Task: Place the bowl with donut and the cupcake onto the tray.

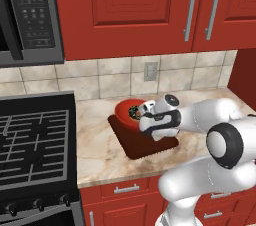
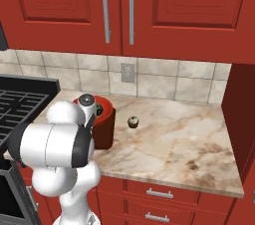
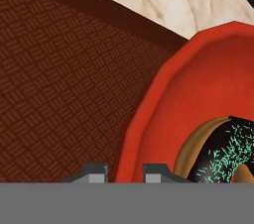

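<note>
We see the end effector (image 3: 125,172) pinched onto the rim of the bowl (image 3: 198,84), which carries the donut (image 3: 225,153) over the tray (image 3: 64,94); the cupcake (image 2: 133,122) stands on the desk (image 2: 189,139) at the tray's 3 o'clock.

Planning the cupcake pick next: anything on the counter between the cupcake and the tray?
Nothing visible. The cupcake stands alone on the counter, apart from the tray. The bowl with the donut is over the tray, gripper shut on its rim.
</note>
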Available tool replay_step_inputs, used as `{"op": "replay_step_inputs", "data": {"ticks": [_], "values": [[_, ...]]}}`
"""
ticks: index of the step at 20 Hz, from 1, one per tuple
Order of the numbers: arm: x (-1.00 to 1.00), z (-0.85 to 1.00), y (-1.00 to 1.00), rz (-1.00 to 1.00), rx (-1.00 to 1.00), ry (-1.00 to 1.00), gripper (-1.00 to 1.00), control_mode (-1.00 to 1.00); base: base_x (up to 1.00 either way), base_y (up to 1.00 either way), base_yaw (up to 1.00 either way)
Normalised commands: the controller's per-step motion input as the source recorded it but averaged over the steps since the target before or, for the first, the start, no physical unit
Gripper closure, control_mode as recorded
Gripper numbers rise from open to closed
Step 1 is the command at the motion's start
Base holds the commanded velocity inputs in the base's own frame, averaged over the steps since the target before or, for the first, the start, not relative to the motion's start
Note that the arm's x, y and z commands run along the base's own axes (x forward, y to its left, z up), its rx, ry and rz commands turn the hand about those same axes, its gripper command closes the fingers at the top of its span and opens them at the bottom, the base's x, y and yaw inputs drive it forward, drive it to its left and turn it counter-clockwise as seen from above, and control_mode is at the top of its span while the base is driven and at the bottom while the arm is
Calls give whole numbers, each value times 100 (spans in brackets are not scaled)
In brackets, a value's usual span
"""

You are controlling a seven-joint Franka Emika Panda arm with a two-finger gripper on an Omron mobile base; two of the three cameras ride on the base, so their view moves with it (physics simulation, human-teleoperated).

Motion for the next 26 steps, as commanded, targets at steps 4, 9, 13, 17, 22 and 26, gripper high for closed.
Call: {"op": "replay_step_inputs", "data": {"ticks": [4, 9, 13, 17, 22, 26], "values": [[27, -14, 0, 6, 0, 4, 100, -100, 0, 0, 0], [31, -10, 0, 6, 0, 2, 100, -100, 0, 0, 0], [26, -3, 0, 5, 0, 0, 100, -100, 0, 0, 0], [6, 0, 0, 3, 0, 0, 100, -100, 0, 0, 0], [0, 0, 0, 0, 0, 0, -100, -100, 0, 0, 0], [0, 0, 0, 0, 0, 0, -100, -100, 0, 0, 0]]}}
